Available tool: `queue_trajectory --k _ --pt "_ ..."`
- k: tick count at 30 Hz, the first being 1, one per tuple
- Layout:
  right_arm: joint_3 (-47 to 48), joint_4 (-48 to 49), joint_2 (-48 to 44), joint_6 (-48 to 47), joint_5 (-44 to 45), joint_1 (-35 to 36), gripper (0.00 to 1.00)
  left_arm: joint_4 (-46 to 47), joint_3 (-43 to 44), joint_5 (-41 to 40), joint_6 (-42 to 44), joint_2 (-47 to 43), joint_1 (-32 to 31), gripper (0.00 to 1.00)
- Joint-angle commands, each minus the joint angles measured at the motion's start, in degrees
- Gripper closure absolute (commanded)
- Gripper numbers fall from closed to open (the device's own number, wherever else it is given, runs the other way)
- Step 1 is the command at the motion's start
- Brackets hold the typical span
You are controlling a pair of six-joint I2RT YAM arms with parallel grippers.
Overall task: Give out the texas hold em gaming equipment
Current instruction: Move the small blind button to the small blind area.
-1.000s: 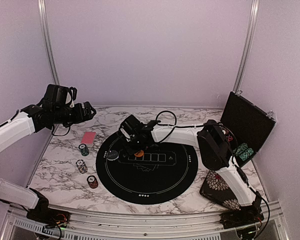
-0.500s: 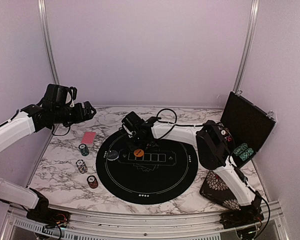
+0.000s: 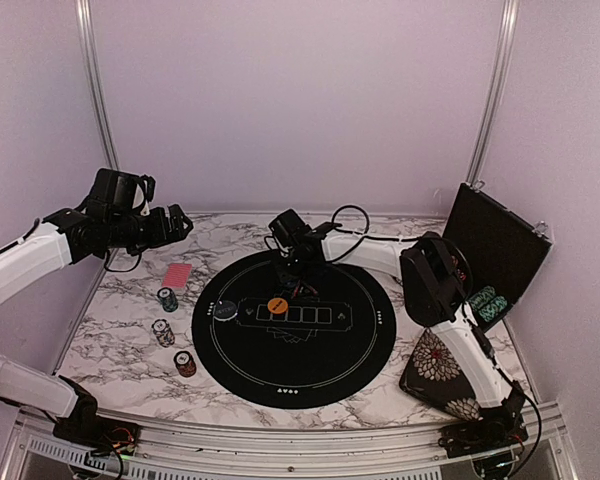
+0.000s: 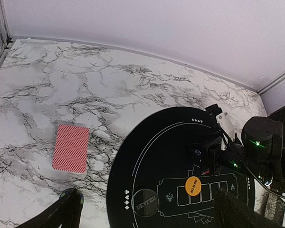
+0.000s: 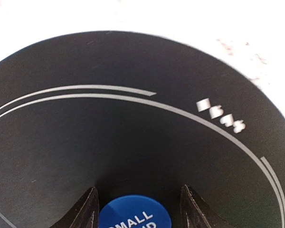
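Note:
My right gripper (image 3: 296, 268) hovers over the far part of the round black mat (image 3: 310, 362). It is shut on a blue disc (image 5: 135, 216) lettered "SMALL", which sits between its fingers (image 5: 89, 209). An orange "big blind" disc (image 3: 277, 306) lies on the mat's card boxes, with a black dealer disc (image 3: 225, 311) to its left. A pink-red-backed deck of cards (image 3: 178, 273) lies on the marble left of the mat. Three chip stacks (image 3: 167, 298) (image 3: 163, 331) (image 3: 185, 363) stand below it. My left gripper (image 3: 175, 222) hangs open above the table's left back, holding nothing.
An open black case (image 3: 495, 250) stands at the right with green chips (image 3: 485, 303) in it. A floral pouch (image 3: 440, 378) lies at the front right beside my right arm's base. Walls close in the table at the back and both sides.
My right gripper has moved from beside the orange disc toward the mat's far edge and slightly right, carrying the blue disc. The left arm has not moved.

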Motion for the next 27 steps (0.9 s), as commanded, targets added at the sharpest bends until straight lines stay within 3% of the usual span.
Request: queue_trajectory --k 1,8,13,27 --pt "-1.82 -3.56 1.55 0.31 4.21 -3.94 0.44 -1.13 1.52 -0.48 0.33 0.54 0.35 0.01" --pt "-0.04 -3.23 2.17 -0.53 2.76 -5.47 0.43 -1.06 1.52 -0.43 0.33 0.73 0.27 0.01" --pt "2.39 -4.63 1.5 -0.85 -0.19 -5.21 0.36 -1.14 1.7 -0.59 0.35 0.72 0.29 0.01" --pt "-7.24 -2.37 -5.81 0.78 -2.49 -1.78 0.24 -0.75 1.0 -0.59 0.32 1.0 0.33 0.01"
